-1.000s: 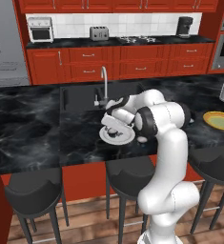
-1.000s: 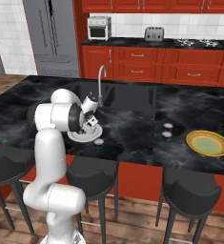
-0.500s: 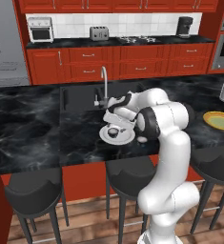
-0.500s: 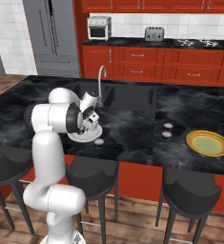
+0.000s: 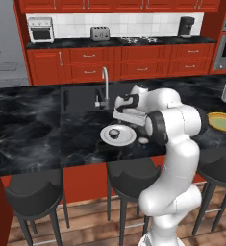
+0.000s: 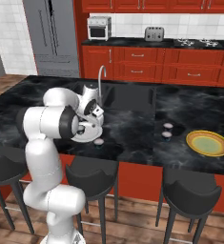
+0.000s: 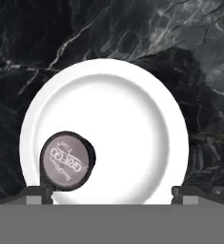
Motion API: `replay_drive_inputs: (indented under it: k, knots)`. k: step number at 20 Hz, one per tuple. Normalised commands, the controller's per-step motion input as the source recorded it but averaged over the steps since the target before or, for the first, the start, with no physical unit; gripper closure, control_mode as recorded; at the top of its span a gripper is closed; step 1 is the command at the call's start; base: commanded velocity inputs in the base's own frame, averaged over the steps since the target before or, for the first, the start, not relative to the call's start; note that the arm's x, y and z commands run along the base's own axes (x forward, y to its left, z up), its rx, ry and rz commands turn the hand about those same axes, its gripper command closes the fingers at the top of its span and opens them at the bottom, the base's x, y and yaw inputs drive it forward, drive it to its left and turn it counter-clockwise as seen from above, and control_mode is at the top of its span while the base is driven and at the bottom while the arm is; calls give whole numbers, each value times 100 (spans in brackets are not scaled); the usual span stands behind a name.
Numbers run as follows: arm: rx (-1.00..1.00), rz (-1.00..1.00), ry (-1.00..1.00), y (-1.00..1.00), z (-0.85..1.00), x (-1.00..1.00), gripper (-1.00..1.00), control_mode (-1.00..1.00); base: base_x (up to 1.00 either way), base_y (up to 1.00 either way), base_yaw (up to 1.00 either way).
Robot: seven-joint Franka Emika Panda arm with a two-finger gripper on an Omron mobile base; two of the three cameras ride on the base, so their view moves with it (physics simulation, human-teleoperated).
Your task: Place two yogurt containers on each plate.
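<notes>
In the right base view the plain white round plate (image 6: 86, 137) is partly covered by the white arm's hand and forearm — much of its inside and rim shows, and the cup on it is partly hidden there. The loose yogurt cup beside that plate (image 6: 98, 141) and the two small cups near the yellow plate (image 6: 168, 127) are too small for any lid lettering to be read. In the hand view the two dark finger tips (image 7: 37, 194) are cut off by the bottom, so only their ends show, and the lid print on the dark-sided yogurt cup (image 7: 67, 160) is legible only in its large word. In the left base view the yellow plate with a greenish centre (image 5: 223, 122) runs off the right edge
</notes>
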Motion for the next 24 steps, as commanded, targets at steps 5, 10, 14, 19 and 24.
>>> replay_drive_inputs:
  k: [5, 10, 14, 19, 24]
  knots:
    - [-10, -27, -2, -40, 29, -75, -100, -100, 0, 0, 0]
    - [-5, -40, 0, -44, 3, -63, -100, -100, 0, 0, 0]
    - [2, -35, 9, -39, 15, -21, -100, -100, 0, 0, 0]
    - [8, -25, 19, -55, 9, -20, -100, -100, 0, 0, 0]
    - [8, -41, 21, -10, 0, 0, -100, -100, 0, 0, 0]
